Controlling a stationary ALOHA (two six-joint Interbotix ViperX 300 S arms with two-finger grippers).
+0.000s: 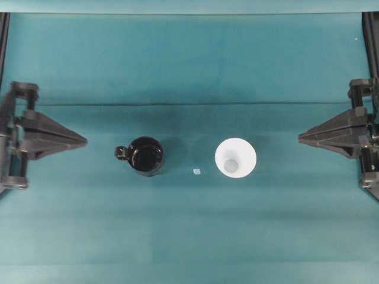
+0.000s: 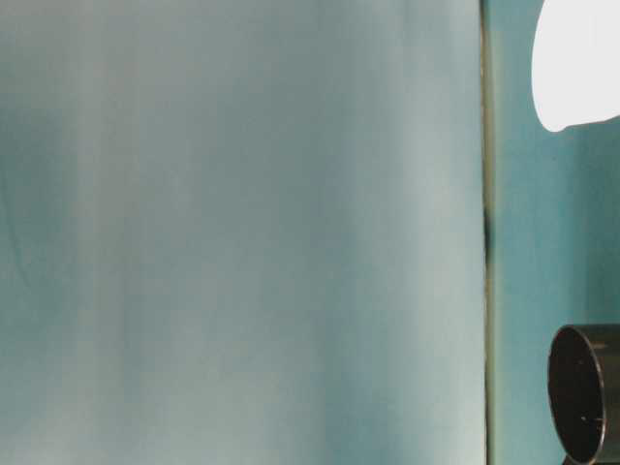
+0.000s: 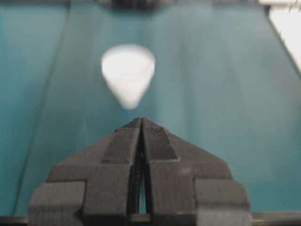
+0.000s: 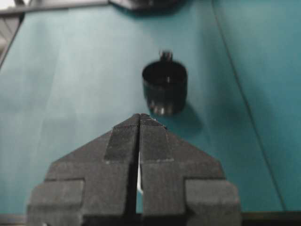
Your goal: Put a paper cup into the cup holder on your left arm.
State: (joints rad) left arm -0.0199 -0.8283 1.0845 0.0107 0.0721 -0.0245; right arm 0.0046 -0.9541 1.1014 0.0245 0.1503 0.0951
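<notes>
On your teal table, both pincers rest pressed together and grip nothing.
Between them you have the black mug (image 1: 146,155) standing upright left of centre, handle toward your left pincer (image 1: 84,141), and the white paper cup (image 1: 235,157) upright right of centre, nearer your right pincer (image 1: 301,138). Mug and cup stand well apart (a tiny pale scrap (image 1: 196,171) lies between them, touching neither). Your left wrist view faces the cup across the cloth; your right wrist view faces the mug.
</notes>
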